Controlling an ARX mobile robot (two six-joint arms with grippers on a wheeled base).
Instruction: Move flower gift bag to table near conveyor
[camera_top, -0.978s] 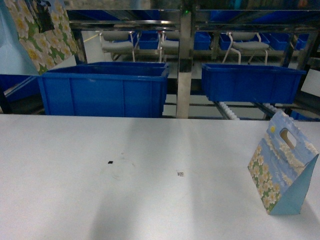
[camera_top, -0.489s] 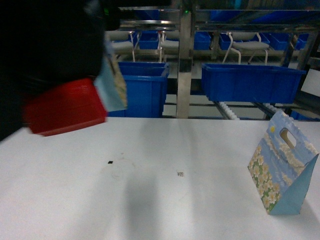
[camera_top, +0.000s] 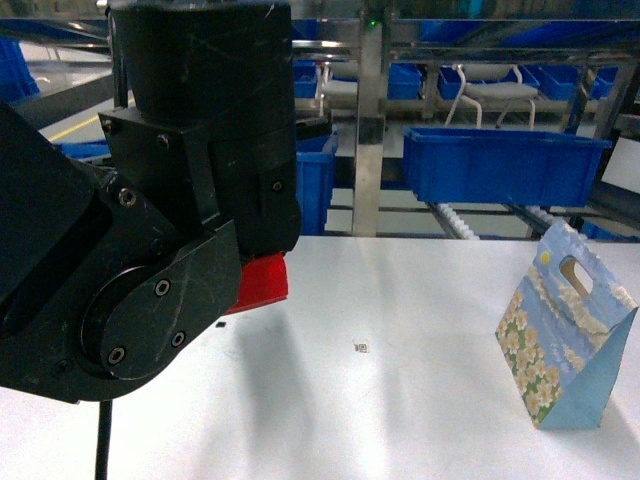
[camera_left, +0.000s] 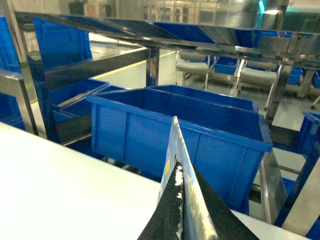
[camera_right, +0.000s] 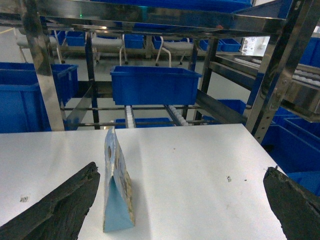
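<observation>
Blue bins (camera_top: 505, 160) sit on the conveyor (camera_right: 150, 112). My left fingers (camera_left: 182, 220) pinch one flower gift bag (camera_left: 172, 172) edge-on; another (camera_top: 565, 330) stands upright on the white table (camera_top: 400, 400). Right fingers (camera_right: 180, 200) spread wide, empty.

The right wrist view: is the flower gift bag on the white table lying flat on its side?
No, the flower gift bag stands upright on the white table, between the open fingers of the right end effector.
</observation>
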